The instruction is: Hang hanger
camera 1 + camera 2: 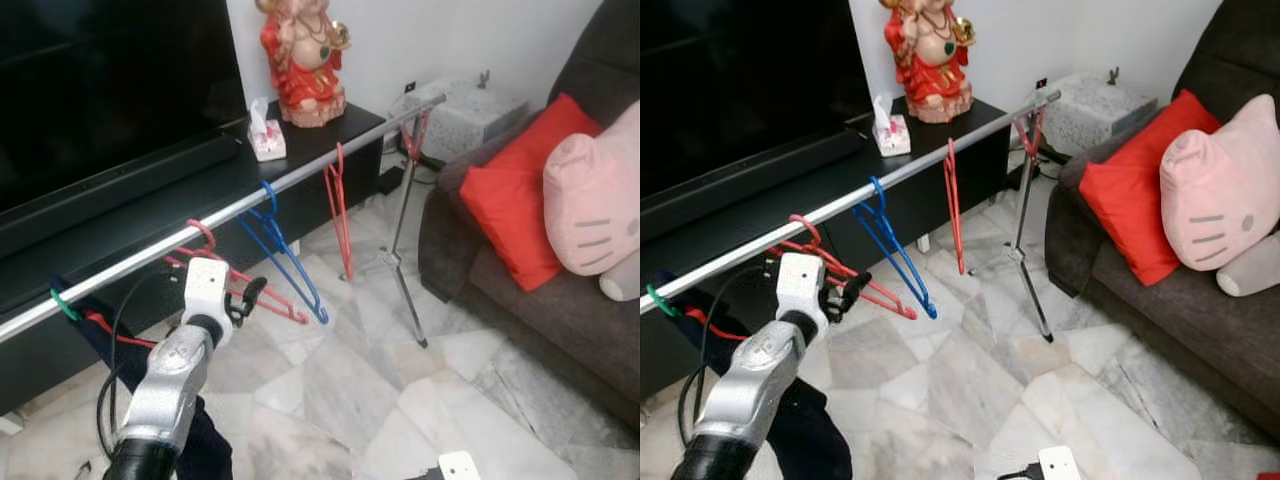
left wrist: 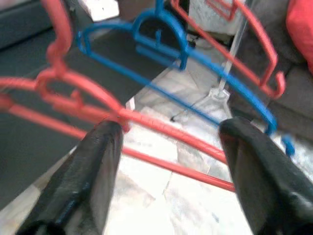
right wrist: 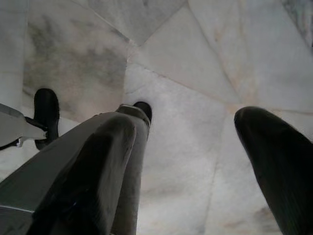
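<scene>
Your left gripper (image 2: 168,147) has its fingers (image 2: 93,171) spread around the red hanger (image 2: 146,122) hooked on the rail (image 1: 300,172); beyond them hangs the blue hanger (image 2: 161,44). Right gripper (image 3: 195,147) fingers spread above the floor (image 3: 195,58).

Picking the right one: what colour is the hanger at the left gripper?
Red hanger, between the open left gripper fingers; clearest in the left wrist view.

Reds and one blue on a silver rail, over pale veined marble.

The rail (image 1: 300,175) is silver; on it hang a coral-red hanger (image 1: 215,262), a blue hanger (image 1: 285,250) and a second red hanger (image 1: 338,205), with a green hook (image 1: 63,305) at the left. The left gripper (image 1: 245,298) has black fingers (image 2: 93,171) on a silver arm. The floor (image 1: 380,380) is white marble veined grey. At right, a dark grey sofa (image 1: 520,290) carries a red cushion (image 1: 510,200) and a pink one (image 1: 590,195), seemingly whisker-marked. The statue (image 1: 302,55) is red and gold.
</scene>
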